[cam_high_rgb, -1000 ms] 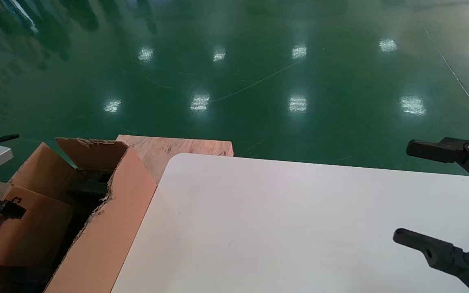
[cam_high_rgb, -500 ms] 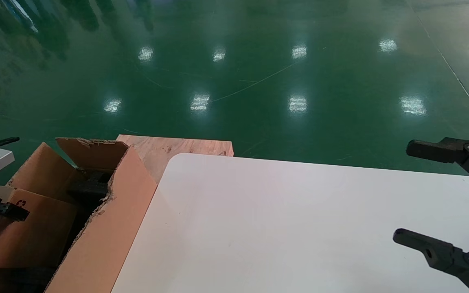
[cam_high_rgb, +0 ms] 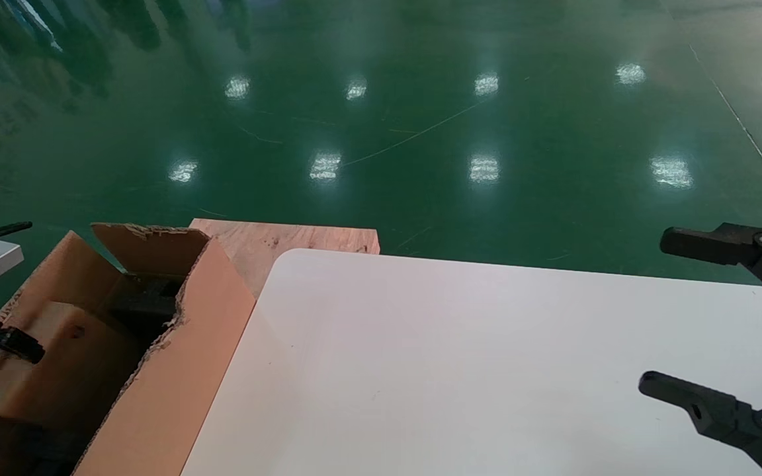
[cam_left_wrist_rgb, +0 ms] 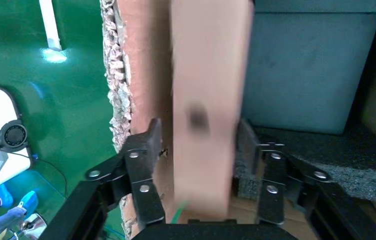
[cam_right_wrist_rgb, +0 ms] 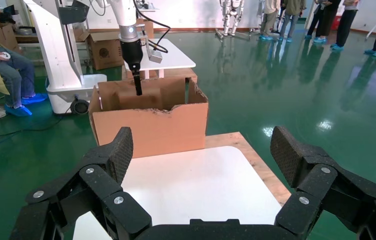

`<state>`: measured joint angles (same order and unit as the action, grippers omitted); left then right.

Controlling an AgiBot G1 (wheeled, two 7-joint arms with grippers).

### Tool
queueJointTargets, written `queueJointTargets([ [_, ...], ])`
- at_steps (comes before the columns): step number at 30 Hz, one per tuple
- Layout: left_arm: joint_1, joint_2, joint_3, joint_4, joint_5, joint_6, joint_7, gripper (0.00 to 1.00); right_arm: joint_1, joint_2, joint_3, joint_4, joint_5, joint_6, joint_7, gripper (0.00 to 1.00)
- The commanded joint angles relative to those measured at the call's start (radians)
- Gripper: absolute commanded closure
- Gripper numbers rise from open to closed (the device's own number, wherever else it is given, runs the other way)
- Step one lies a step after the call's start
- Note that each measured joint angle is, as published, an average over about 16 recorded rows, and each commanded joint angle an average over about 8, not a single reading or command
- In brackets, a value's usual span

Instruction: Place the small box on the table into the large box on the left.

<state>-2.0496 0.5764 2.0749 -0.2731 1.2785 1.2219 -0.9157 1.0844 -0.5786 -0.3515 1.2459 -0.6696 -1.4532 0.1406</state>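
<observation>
Small box (cam_high_rgb: 43, 350): inside large box (cam_high_rgb: 176, 370), blurred, between left gripper (cam_left_wrist_rgb: 201, 165) fingers, apparently released. Right gripper (cam_high_rgb: 718, 317): spread, idle right of large box. Placement seemingly complete; left withdrawal remains.

Head view: high, facing forward and down over the desk (cam_high_rgb: 487, 363).
Left wrist: close, inside the large box (cam_left_wrist_rgb: 125, 75).
Right wrist: low over the desk, facing the large box, shared by all views.
</observation>
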Motion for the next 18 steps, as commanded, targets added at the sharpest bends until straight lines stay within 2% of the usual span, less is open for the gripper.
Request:
queueJointTargets([
  [1,-0.001,0.0,0.001,-0.001,0.002,0.0,-0.001,0.0,0.0,0.0,0.0,0.0,0.0,0.0,0.0,0.0],
  [11,-0.009,0.003,-0.001,-0.01,0.0,0.001,0.006,0.0,0.0,0.0,0.0,0.0,0.0,0.0,0.0,0.0],
  [18,-0.068,0.017,-0.028,-0.073,-0.025,0.009,0.057,0.0,0.0,0.0,0.0,0.0,0.0,0.0,0.0,0.0],
])
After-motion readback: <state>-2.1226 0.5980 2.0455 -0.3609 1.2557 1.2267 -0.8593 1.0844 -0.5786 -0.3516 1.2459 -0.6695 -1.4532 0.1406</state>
